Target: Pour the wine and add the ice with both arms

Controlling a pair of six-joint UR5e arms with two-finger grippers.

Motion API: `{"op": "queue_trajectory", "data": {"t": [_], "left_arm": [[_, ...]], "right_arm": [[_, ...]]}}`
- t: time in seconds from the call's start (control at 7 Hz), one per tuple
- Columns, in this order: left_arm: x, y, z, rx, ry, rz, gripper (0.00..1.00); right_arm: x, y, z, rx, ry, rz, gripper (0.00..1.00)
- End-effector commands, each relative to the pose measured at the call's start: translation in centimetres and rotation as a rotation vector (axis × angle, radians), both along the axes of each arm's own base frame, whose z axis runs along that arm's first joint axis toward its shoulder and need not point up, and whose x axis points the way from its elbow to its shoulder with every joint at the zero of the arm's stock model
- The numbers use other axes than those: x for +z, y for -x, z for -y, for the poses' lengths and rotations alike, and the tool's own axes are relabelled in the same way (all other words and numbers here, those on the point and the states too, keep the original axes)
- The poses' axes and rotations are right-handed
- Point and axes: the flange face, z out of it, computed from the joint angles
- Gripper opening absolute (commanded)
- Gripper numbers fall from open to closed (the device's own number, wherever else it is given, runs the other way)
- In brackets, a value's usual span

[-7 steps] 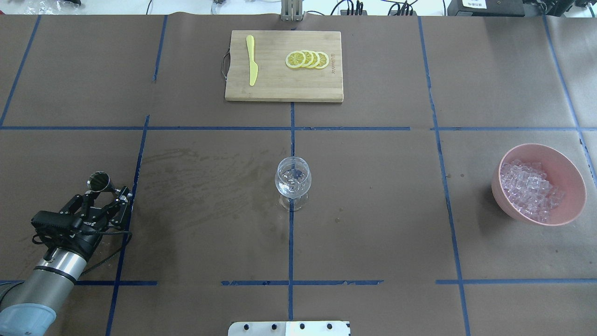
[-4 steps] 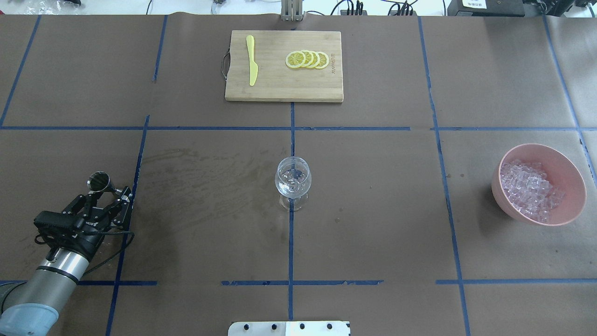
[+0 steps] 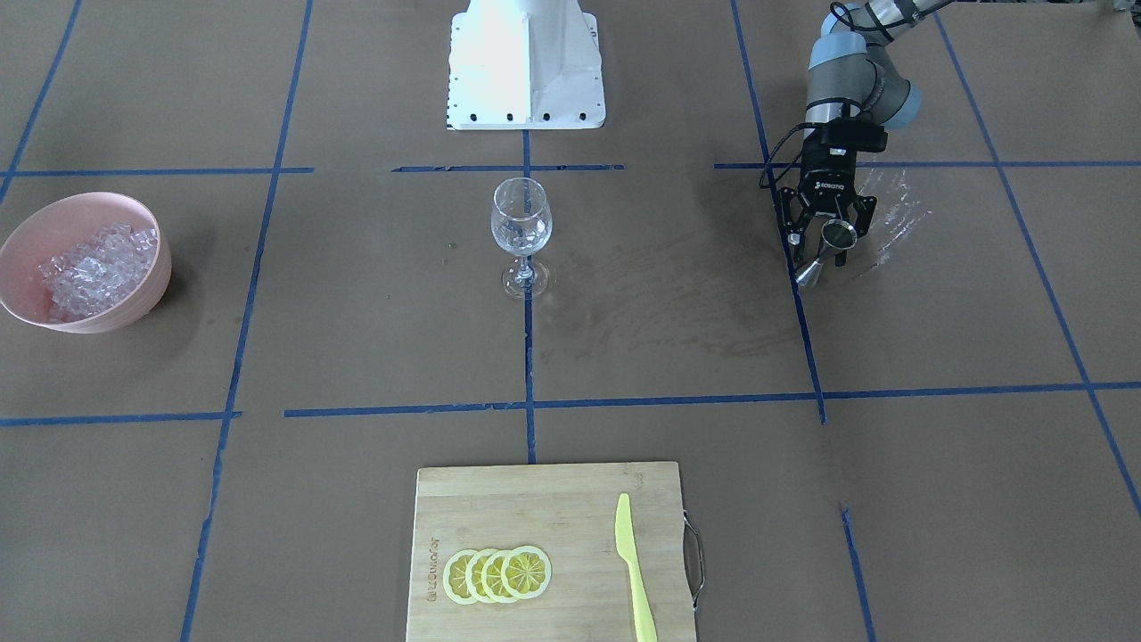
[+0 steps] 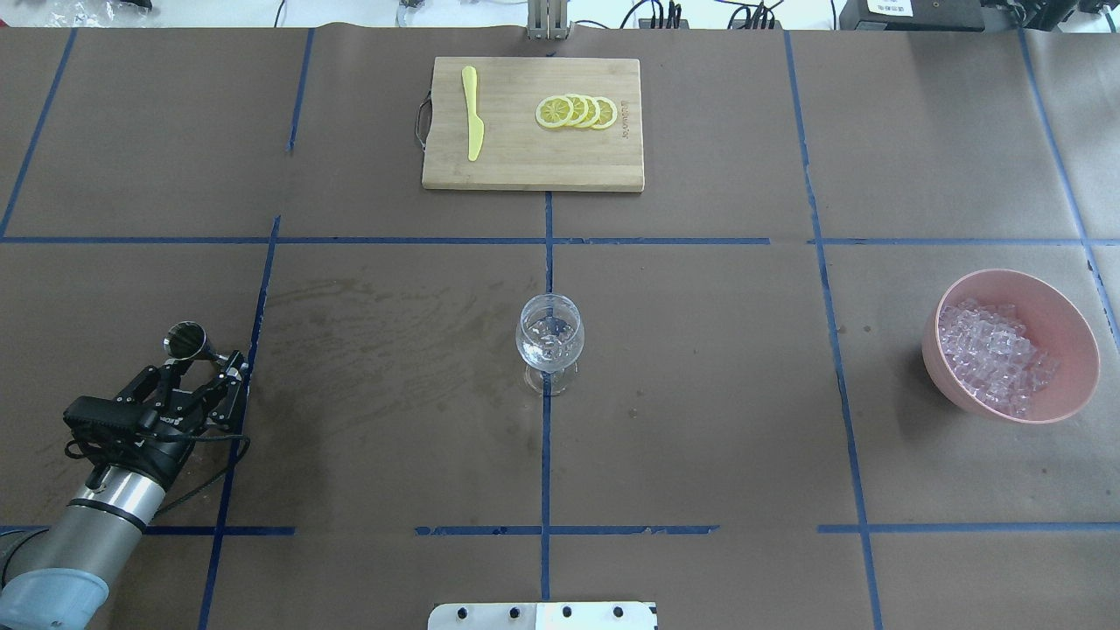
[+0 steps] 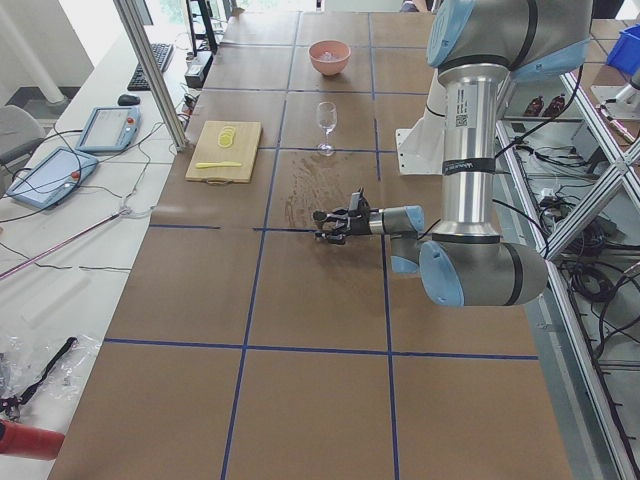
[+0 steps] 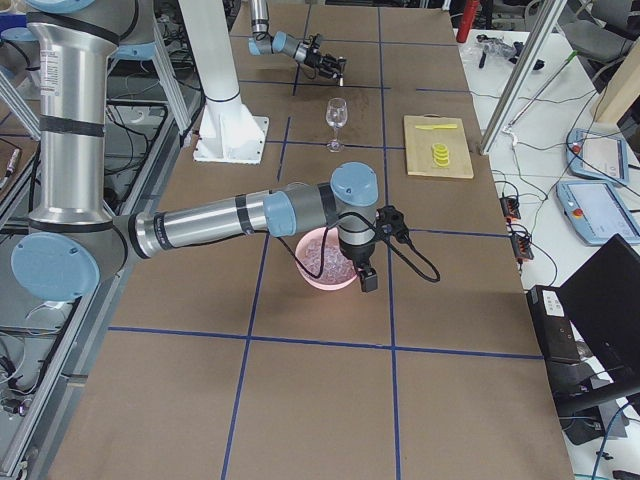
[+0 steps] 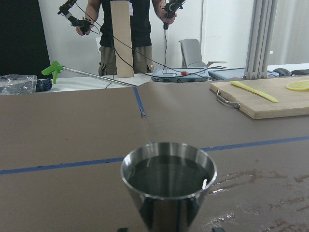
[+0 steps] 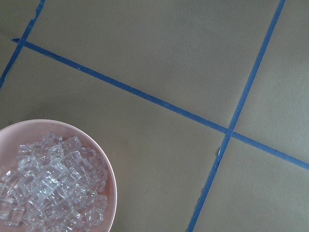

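The ice (image 4: 993,354) lies heaped in a pink bowl (image 4: 1063,302) at the right end of the table (image 4: 700,420), and more clear bits glint inside the wine glass (image 4: 549,337) at the centre, too small to tell cubes from liquid. The right gripper (image 6: 366,278) shows only in the view from the table's right end, hanging point-down above the bowl. Its fingers are spread wide, and its wrist camera catches only part of the bowl, cut off at the corner. The left gripper (image 4: 203,361) sits low near the table's left end with fingers partly open, a steel jigger (image 4: 185,339) tilted between them — contact cannot be made out. The jigger's inside looks dark. A wet smear (image 4: 376,341) lies between jigger and glass. On the far side a cutting board (image 4: 525,166) carries lemon slices (image 4: 577,112) and a yellow knife (image 4: 473,114).
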Motion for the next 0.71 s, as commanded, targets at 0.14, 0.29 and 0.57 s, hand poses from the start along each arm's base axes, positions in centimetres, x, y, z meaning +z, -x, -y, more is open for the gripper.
{"op": "queue_trajectory", "data": {"t": [0.14,0.29,0.57], "left_arm": [[-0.18,0.36,-0.01,-0.001,-0.004,-0.037,0.26],[-0.26,0.39,-0.01,-0.002,-0.005,-0.04,0.12],[-0.34,0.41,0.0,-0.004,-0.006,-0.041,0.0]], "right_arm": [[-0.16,0.0,-0.02,0.0,-0.003,0.0,1.0],[-0.16,0.0,-0.02,0.0,-0.003,0.0,1.0],[-0.16,0.0,-0.02,0.0,-0.003,0.0,1.0]]}}
